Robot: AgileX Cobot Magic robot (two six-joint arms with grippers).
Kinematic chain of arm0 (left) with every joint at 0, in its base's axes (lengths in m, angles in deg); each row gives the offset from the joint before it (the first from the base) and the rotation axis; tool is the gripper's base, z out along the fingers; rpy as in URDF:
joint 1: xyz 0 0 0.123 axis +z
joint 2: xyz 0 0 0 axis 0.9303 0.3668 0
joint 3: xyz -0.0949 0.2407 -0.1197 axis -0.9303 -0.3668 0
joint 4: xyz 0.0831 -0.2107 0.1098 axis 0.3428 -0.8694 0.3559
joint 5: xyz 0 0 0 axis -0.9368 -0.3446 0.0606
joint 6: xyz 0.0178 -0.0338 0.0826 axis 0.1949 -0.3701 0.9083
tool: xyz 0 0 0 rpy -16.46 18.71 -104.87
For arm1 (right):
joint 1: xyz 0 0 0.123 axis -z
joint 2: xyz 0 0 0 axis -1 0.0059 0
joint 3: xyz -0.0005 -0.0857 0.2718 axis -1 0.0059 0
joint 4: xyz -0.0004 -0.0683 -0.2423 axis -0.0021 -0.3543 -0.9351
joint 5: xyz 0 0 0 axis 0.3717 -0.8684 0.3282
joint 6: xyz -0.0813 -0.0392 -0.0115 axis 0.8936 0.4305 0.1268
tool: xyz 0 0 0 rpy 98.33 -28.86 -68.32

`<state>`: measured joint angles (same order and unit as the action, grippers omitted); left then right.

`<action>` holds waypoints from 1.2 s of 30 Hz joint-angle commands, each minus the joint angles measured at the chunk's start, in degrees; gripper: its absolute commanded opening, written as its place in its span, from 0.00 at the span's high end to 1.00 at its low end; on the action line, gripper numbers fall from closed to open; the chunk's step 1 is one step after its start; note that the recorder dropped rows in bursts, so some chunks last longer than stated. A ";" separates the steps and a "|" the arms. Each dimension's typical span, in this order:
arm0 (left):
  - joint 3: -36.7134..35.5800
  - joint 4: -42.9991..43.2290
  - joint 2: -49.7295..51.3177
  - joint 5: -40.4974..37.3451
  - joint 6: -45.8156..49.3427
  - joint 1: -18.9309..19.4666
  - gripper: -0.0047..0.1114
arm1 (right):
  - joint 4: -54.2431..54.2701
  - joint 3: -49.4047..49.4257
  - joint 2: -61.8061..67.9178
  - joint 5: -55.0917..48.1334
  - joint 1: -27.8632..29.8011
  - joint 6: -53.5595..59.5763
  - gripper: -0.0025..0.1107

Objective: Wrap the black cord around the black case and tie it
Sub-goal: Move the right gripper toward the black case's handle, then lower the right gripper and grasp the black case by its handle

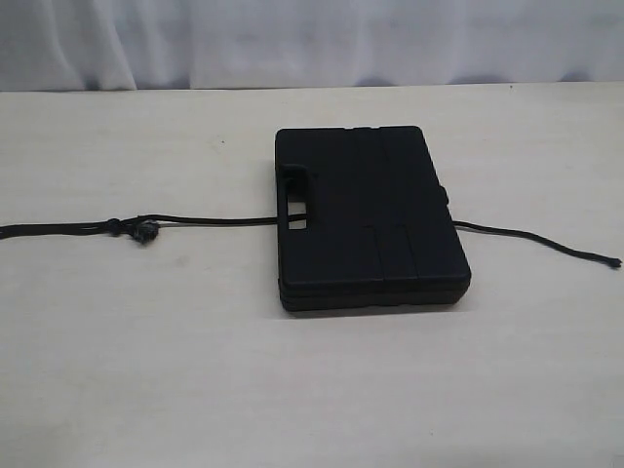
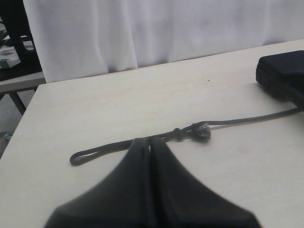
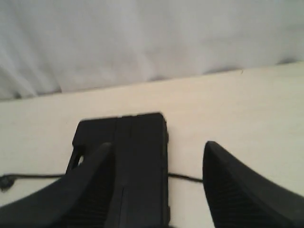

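The black case [image 1: 366, 219] lies flat in the middle of the table, its handle slot facing left. The black cord [image 1: 205, 219] comes from the left with a knot [image 1: 136, 229], vanishes at the case's left edge and reappears on the right [image 1: 536, 237]. Neither gripper shows in the exterior view. In the left wrist view my left gripper [image 2: 149, 140] is shut and empty, just in front of the cord [image 2: 109, 146] near its looped end. In the right wrist view my right gripper [image 3: 157, 144] stands open and empty, with the case [image 3: 137, 156] and cord [image 3: 185, 177] beyond it.
A white curtain [image 1: 312, 39] hangs behind the pale table [image 1: 312, 390]. The table's left edge [image 2: 28, 109] shows in the left wrist view, with dark furniture [image 2: 14, 38] beyond it.
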<state>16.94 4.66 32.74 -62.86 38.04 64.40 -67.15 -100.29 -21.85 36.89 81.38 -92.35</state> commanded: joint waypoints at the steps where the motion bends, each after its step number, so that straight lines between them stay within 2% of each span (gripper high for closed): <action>1: -0.19 -0.08 -0.13 0.56 -0.28 0.02 0.96 | 14.53 -1.31 9.40 -0.74 0.17 14.12 0.51; 6: -0.19 -0.08 -0.13 0.56 -0.28 0.02 0.96 | 33.32 -1.21 19.09 -3.34 0.04 32.56 0.51; 8: -0.19 -0.08 -0.13 0.56 -0.28 0.02 0.96 | 35.16 -1.21 22.16 -3.30 -1.29 36.20 0.51; 13: -0.19 -0.08 -0.13 0.56 -0.28 0.02 0.96 | 32.37 -2.77 30.86 3.17 -12.95 36.01 0.51; 16: -0.19 -0.08 -0.13 0.56 -0.28 0.02 0.96 | 25.20 -5.93 36.02 7.45 -20.04 26.01 0.51; 19: -0.19 -0.08 -0.13 0.56 -0.28 0.02 0.96 | 11.88 -12.09 42.43 5.65 -25.29 12.87 0.51; 24: -0.19 -0.08 -0.13 0.56 -0.28 0.02 0.96 | -16.45 -24.04 53.75 -7.78 -33.88 -11.31 0.51; 26: -0.19 -0.08 -0.13 0.56 -0.28 0.02 0.96 | -24.14 -27.85 57.36 -11.54 -36.60 -19.13 0.51; 29: -0.19 -0.08 -0.13 0.56 -0.28 0.02 0.96 | -26.32 -32.31 62.50 -11.72 -38.69 -24.43 0.51; 36: -0.19 -0.08 -0.13 0.56 -0.28 0.02 0.96 | -21.01 -44.06 74.52 -11.07 -38.92 -25.09 0.51</action>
<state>16.94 4.66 32.74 -62.86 37.95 64.40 -89.41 -140.49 49.13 26.00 42.57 -116.78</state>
